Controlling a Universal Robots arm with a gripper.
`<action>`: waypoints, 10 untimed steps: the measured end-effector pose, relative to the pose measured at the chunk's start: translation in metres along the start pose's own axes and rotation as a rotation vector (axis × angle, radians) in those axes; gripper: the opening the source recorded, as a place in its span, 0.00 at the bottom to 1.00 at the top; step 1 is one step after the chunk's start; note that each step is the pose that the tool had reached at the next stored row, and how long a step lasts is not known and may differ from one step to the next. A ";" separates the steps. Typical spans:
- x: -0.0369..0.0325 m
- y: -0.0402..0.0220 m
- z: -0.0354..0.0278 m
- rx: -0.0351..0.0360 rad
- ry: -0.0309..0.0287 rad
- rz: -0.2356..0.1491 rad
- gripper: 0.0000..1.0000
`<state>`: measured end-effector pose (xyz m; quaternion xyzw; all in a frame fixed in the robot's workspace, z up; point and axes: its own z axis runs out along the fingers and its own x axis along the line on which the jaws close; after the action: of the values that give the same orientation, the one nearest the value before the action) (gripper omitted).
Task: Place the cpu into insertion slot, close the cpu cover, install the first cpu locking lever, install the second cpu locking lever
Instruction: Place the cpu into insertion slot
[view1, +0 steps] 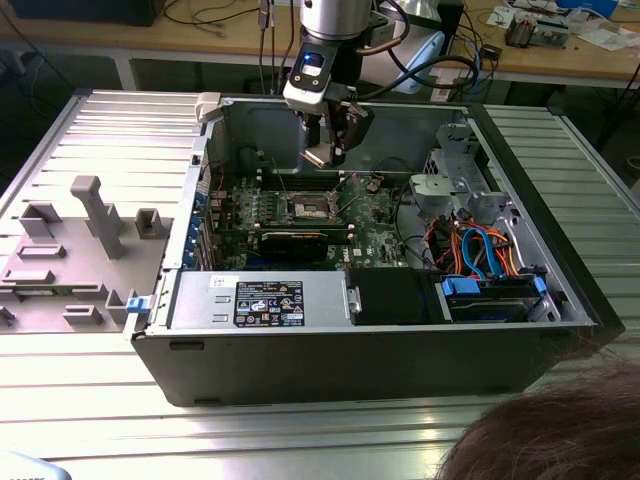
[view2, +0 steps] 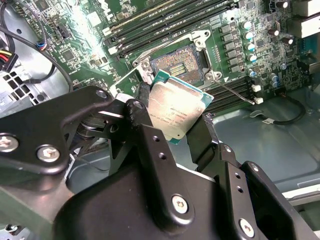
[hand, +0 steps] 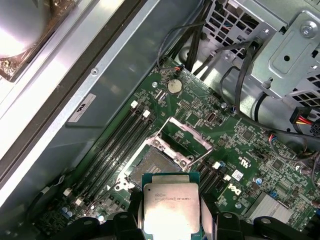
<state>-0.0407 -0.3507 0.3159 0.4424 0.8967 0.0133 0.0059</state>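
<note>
One cpu (view2: 177, 112), silvery top up, is pinched at two opposite edges between the two black fingers of the end effector (view1: 324, 152). It hangs in the air above the motherboard (view1: 372, 236), over the one insertion slot (hand: 150, 167) and not touching it. The slot is bare, its contact field exposed inside a silvery rim. The one cpu cover (hand: 184, 136) stands hinged up at the slot's far edge, open. Long black memory slots (hand: 116, 144) run along two sides of the socket, and one coin cell (hand: 174, 86) sits beyond the cover.

The board lies inside one computer case (view1: 350, 345), side panel off. Also in the case are a dark card below the socket, a metal drive cage (view1: 450, 180) and a bundle of orange and blue cables (view1: 482, 248) at the exterior view's right.

The case rests on a ribbed metal surface (view1: 300, 432). A grey moulded fixture tray (view1: 70, 250) lies at the exterior view's left. A cluttered wooden bench (view1: 560, 60) stands behind, and a person's hair (view1: 560, 432) shows at the near corner.
</note>
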 end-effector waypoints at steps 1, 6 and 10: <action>0.0000 0.0000 0.0000 0.0000 0.0000 0.001 0.55; 0.0000 0.0000 0.0000 0.0000 -0.0002 0.008 0.55; 0.0000 0.0000 0.0000 0.0000 -0.0004 0.015 0.55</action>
<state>-0.0407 -0.3507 0.3159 0.4492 0.8933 0.0133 0.0060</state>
